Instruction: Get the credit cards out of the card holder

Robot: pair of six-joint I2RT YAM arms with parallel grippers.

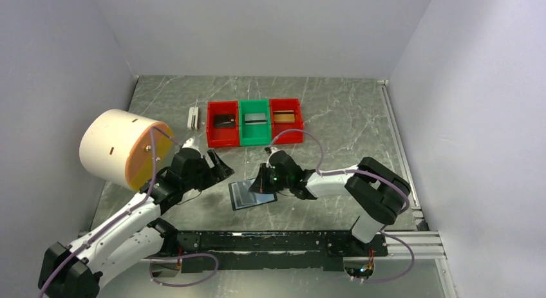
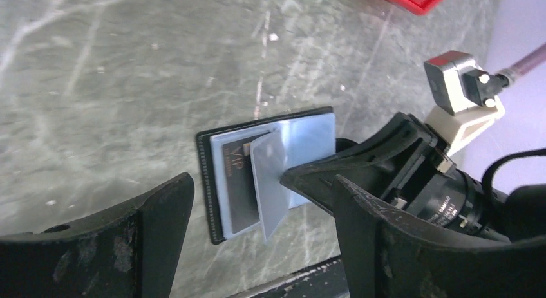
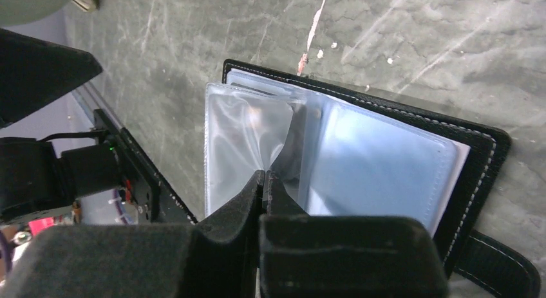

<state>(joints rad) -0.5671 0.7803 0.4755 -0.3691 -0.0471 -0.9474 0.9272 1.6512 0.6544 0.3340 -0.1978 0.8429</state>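
A: Whereabouts of the card holder (image 1: 244, 196)?

B: Lies flat and open on the table (image 1: 348, 118), near the front edge, between the two arms. Shows bluish clear sleeves upward, black cover underneath, snap tab (image 3: 496, 266) sticking out at one side.

A: And relative to the right end effector (image 3: 265, 176)?

B: Sits directly beneath it. Closed tight there, pinching the edge of one clear sleeve leaf (image 3: 238, 140), with the plastic puckered into the tips. Holds that leaf tilted up off the other sleeves, as seen from the left wrist.

A: Left end effector (image 1: 216, 164)?

B: Spread wide, gripping nothing. Hangs above the table just left of the card holder, apart from it, and frames it between both fingers in its own wrist view.

A: Any credit card inside?

B: Yes, a dark VIP card (image 2: 237, 182), tucked in the sleeve under the raised leaf.

A: Other cards?

B: Three, at the back of the table, well apart from the card holder. Dark card (image 1: 224, 121) in the left red bin (image 1: 223, 141), grey card (image 1: 255, 118) in the green bin (image 1: 255, 139), tan-orange card (image 1: 283, 116) in the right red bin (image 1: 287, 136).

A: Anything else nearby?

B: Small white block (image 1: 192, 118) just left of the left red bin. Large cream cylinder (image 1: 112, 147) with an orange face, close beside the left arm.
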